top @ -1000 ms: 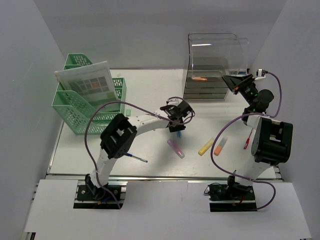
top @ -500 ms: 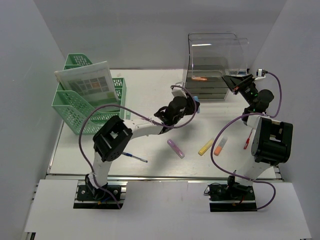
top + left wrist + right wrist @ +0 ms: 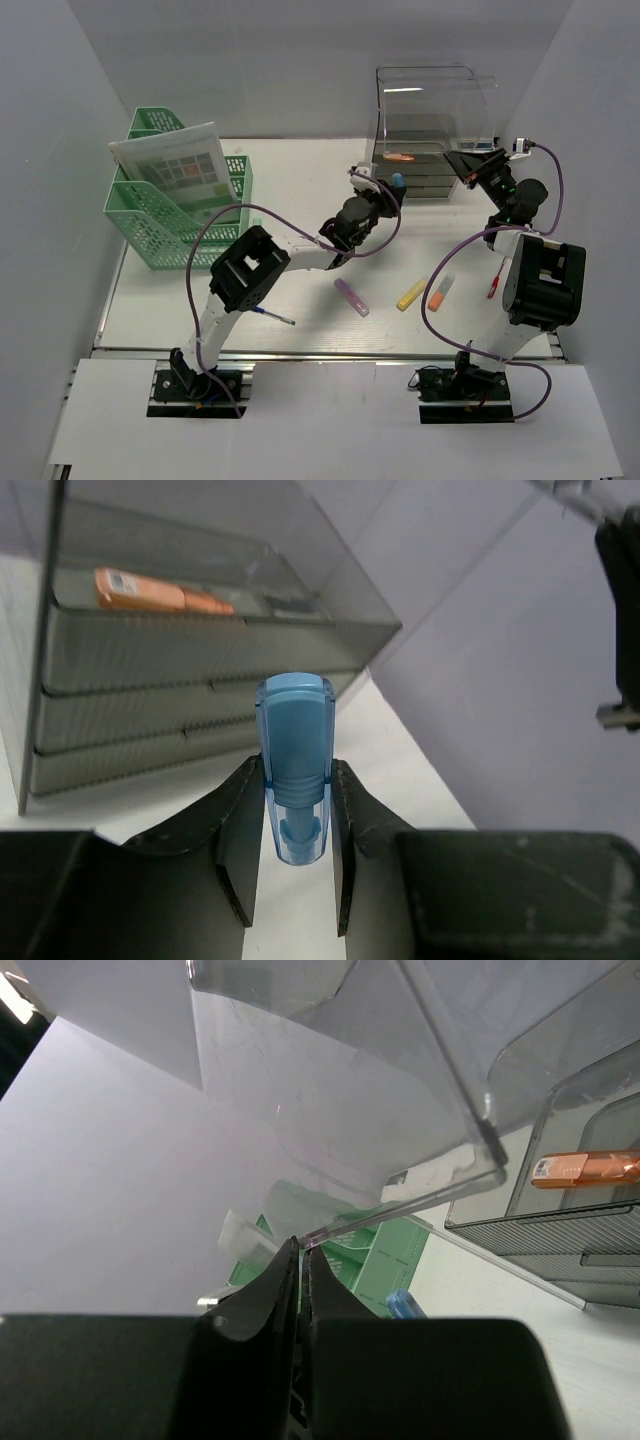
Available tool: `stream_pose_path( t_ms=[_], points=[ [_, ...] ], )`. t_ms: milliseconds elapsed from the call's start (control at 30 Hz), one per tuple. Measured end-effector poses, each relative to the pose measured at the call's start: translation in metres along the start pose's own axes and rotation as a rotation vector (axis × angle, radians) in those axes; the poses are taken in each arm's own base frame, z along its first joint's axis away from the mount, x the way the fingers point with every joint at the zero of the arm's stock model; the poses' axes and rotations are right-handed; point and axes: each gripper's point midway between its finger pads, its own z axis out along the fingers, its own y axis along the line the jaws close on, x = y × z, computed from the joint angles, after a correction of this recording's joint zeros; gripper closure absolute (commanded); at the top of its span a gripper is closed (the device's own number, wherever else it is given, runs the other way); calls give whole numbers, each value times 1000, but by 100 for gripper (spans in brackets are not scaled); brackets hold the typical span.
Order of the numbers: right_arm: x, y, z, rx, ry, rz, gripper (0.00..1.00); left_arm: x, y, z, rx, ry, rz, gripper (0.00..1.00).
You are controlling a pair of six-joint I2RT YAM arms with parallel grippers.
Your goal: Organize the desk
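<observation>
Your left gripper (image 3: 297, 780) grips a blue marker (image 3: 295, 750) in front of the drawer unit (image 3: 410, 180), while your right gripper (image 3: 300, 1250) is pinched flat.

The desk (image 3: 300, 180) spreads white beneath both your arms, with grey walls around it and its rail along the near edge. The blue marker stands upright between your left fingers, above the table. Your right fingertips meet the edge of the unit's raised clear lid (image 3: 330, 1080); you cannot tell whether they pinch it. An orange marker (image 3: 403, 157) lies in the top tray. Purple (image 3: 351, 297), yellow (image 3: 411, 293) and orange (image 3: 440, 292) highlighters lie near the front edge, and the green file trays (image 3: 170, 210) are at the back left corner.
</observation>
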Motion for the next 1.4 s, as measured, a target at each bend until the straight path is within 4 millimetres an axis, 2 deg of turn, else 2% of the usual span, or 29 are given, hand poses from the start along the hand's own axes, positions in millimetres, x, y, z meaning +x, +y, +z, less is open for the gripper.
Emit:
stream_pose_path(
  t_ms=[167, 400, 567, 700, 933, 1400],
  points=[
    [0, 0, 0, 0, 0, 0, 96, -9, 5, 13, 2, -89, -4, 86],
    [0, 0, 0, 0, 0, 1, 96, -14, 23, 22, -2, -216, -48, 87],
    [0, 0, 0, 0, 1, 0, 96, -20, 31, 39, 8, -287, -110, 87],
    [0, 0, 0, 0, 2, 0, 96, -37, 30, 51, 34, -347, -159, 88],
    [1, 0, 0, 0, 4, 0, 96, -69, 25, 60, 81, -444, -192, 87],
    [1, 0, 0, 0, 4, 0, 96, -56, 39, 84, 39, -454, -166, 85]
  ],
)
